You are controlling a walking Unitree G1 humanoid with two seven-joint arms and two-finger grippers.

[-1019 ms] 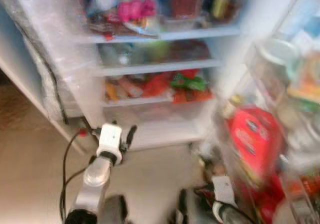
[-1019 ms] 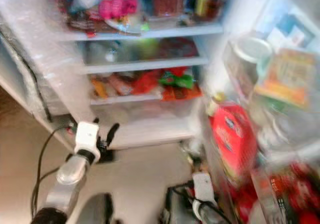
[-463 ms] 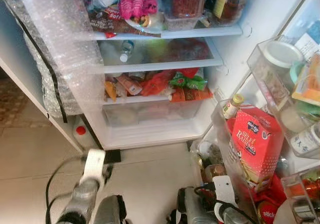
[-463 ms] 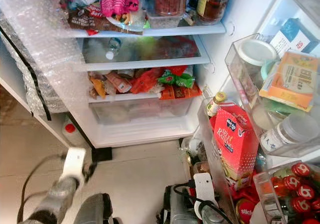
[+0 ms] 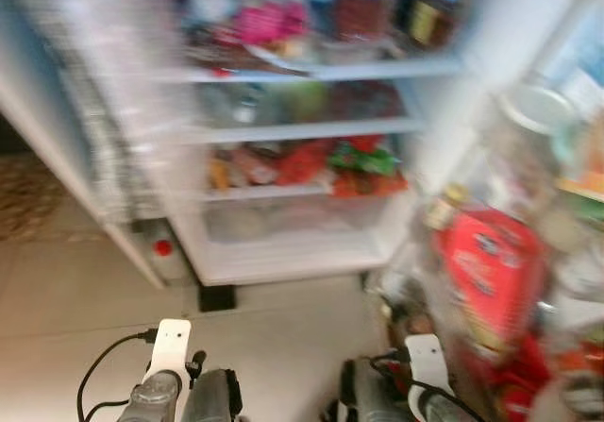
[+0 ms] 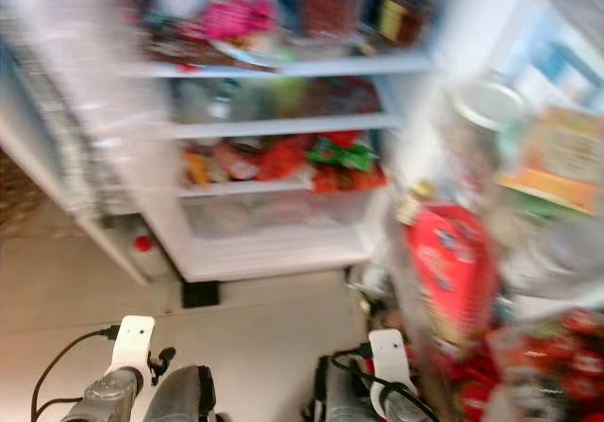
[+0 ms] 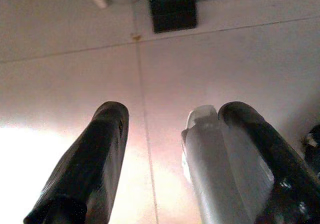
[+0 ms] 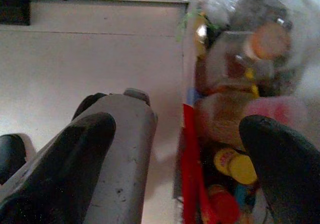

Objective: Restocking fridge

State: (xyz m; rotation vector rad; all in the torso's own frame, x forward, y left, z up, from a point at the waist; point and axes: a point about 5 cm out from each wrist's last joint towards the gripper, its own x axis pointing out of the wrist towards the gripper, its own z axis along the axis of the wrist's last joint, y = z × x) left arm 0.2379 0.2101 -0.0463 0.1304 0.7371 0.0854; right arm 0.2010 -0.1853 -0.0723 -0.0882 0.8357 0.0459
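Hanging low at the near edge of the blurred head views, the left gripper (image 7: 165, 134) points down at the pale tiled floor (image 5: 283, 328), its two long black fingers (image 7: 95, 159) spread wide apart with nothing between them. The right gripper (image 8: 180, 149) also hangs low, beside the foot of the open fridge door (image 5: 528, 252); its jaws stand wide and empty, and its wrist view looks past them at a clear plastic door bin (image 8: 235, 83) crowded with small jars and yellow-capped bottles. A thin black cable (image 5: 99, 384) loops out from the left silver arm (image 5: 156, 394). A little farther on, a small black block (image 5: 216, 297) sits on the floor just under the white fridge (image 5: 283, 252), and a white bottle with a red cap (image 5: 162, 249) stands at the fridge's lower left corner. On the door to the right, a red cardboard box (image 5: 491, 271) stands upright in a bin. Inside the fridge, a clear bottom drawer (image 5: 283, 219) lies below a shelf of orange, red and green food packets (image 5: 311, 162). Higher up, a shelf carries pink wrapped items (image 5: 264, 21) and two dark glass jars (image 5: 377, 7). Motion blur hides finer detail.
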